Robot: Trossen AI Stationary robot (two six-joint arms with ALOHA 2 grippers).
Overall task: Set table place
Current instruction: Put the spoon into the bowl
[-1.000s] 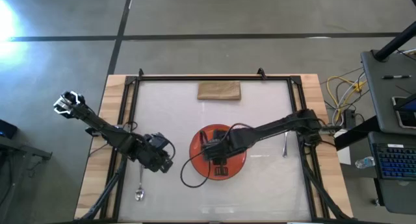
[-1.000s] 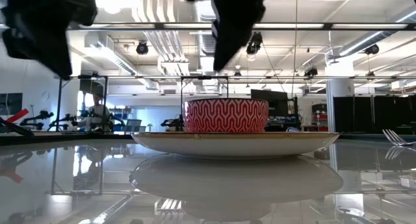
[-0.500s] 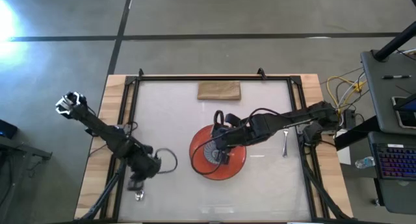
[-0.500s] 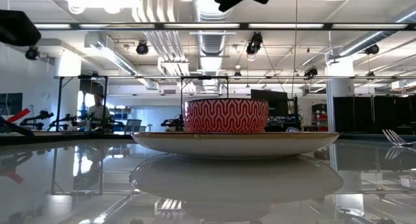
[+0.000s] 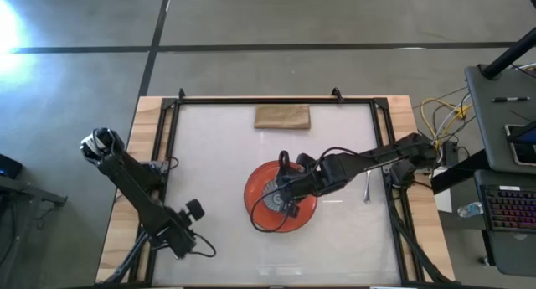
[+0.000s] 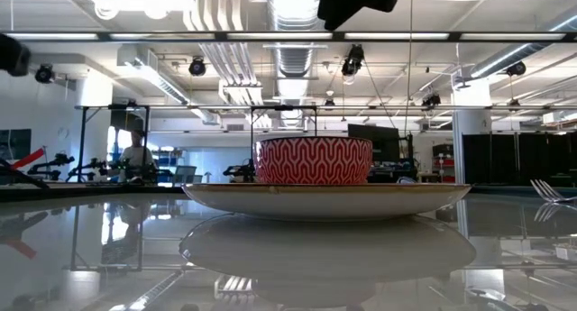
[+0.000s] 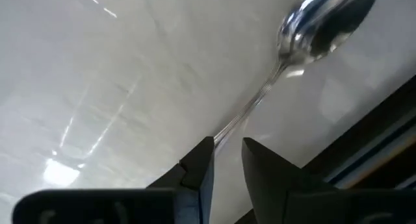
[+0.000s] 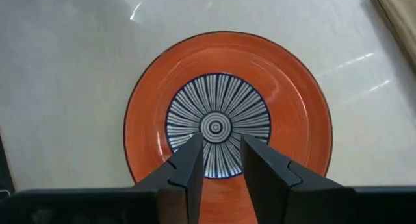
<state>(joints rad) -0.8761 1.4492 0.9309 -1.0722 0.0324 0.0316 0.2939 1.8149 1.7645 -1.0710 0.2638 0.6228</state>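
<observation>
A red patterned bowl (image 6: 314, 160) with a blue-and-white striped inside (image 8: 218, 100) stands on an orange plate (image 8: 292, 113) at the middle of the table (image 5: 226, 155). My right gripper (image 8: 221, 152) hangs above the bowl, empty, its fingers a narrow gap apart; it also shows in the high view (image 5: 280, 195). A metal spoon (image 7: 322, 19) lies near the table's near left corner. My left gripper (image 7: 227, 152) is low over it (image 5: 178, 243), narrowly open, its fingertips above the handle's end (image 7: 224, 130).
A folded brown cloth lies at the far middle of the table. A fork (image 5: 366, 184) lies to the right of the plate. The black frame (image 5: 163, 155) borders the sheet, close to the spoon.
My left gripper has swung toward the table's near edge and gone down toward the spoon's handle. My right gripper has risen from just above the bowl, high over the plate. Bowl and plate have stayed where they were.
</observation>
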